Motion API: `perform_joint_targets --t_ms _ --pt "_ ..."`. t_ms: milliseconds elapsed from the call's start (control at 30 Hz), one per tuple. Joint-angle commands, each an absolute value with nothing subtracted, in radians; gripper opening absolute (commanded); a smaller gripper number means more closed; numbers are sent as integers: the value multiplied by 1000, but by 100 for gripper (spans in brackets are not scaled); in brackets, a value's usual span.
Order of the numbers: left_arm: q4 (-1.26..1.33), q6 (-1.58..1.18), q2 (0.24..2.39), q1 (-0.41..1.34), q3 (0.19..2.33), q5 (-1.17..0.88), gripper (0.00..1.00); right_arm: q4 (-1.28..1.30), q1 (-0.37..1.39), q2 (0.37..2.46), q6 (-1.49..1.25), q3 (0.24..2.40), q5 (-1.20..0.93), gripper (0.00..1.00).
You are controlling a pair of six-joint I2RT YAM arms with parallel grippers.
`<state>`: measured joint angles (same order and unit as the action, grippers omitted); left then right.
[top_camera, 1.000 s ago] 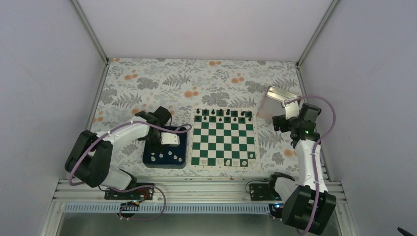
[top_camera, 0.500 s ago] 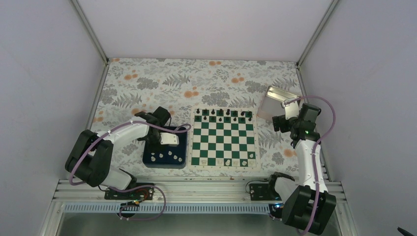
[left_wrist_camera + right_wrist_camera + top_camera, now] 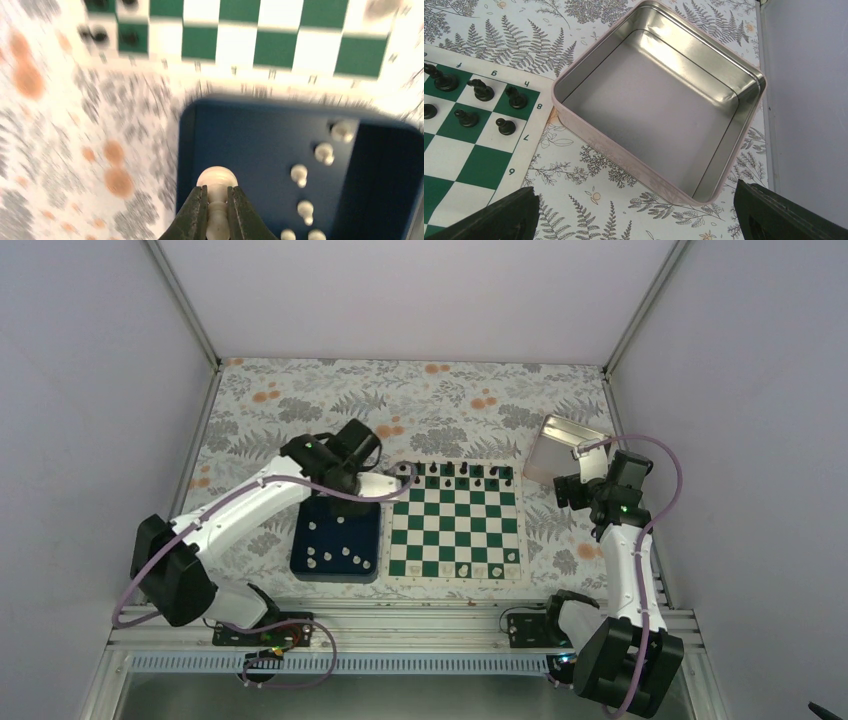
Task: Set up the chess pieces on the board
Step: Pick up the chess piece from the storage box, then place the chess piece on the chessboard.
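Chess pieces (image 3: pixel 343 553) of the cream set lie mostly in the dark navy tray (image 3: pixel 345 532). The tray sits on the table (image 3: pixel 300 400) at 9 o'clock of the board (image 3: pixel 455 523), with only a thin strip of table between tray rim and board border. Several stand loose in the tray's near half, and its far half holds a couple more.

One cream piece (image 3: pixel 216 181) is pinched at the neck by the left gripper (image 3: pixel 216 194), whose fingers are pressed tight around it. In the blurred wrist view it shows against the tray's far end. From above, this gripper is at the board's 10 o'clock corner, close to the black pieces (image 3: pixel 455 475) that fill the two ranks along the 12 o'clock edge. A few cream figures (image 3: pixel 480 569) stand on the rank at 6 o'clock, toward the 5 o'clock corner. The middle ranks are open squares.

Broad flowered table lies free beyond the board at 12 o'clock, up to the back wall (image 3: pixel 420 300). It also lies free at the tray's 9 o'clock, up to the left wall (image 3: pixel 80 390).

At the board's 1 o'clock a square metal tin (image 3: pixel 574 117) sits just off the corner, apart from it, with its far side near the right wall (image 3: pixel 760 390). Its shiny floor and inner walls are in plain view. The right gripper (image 3: pixel 635 200) hovers at the tin's near side, fingers spread wide, holding nothing.
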<state>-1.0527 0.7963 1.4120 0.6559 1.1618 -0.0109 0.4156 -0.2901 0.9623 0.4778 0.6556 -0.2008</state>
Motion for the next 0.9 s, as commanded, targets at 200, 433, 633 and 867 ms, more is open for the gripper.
perform_joint_targets --t_ms 200,433,633,867 --pt "-1087 703 1659 993 1461 -57 8 411 -299 953 485 667 -220 100" --pt "-1052 735 1807 1086 1501 -53 8 411 -302 955 486 666 -224 100" --pt "-1013 748 1867 1111 1489 -79 9 411 -302 955 486 667 -224 100" --pt "-987 758 1898 1139 1450 -152 9 413 -301 957 488 667 -226 100"
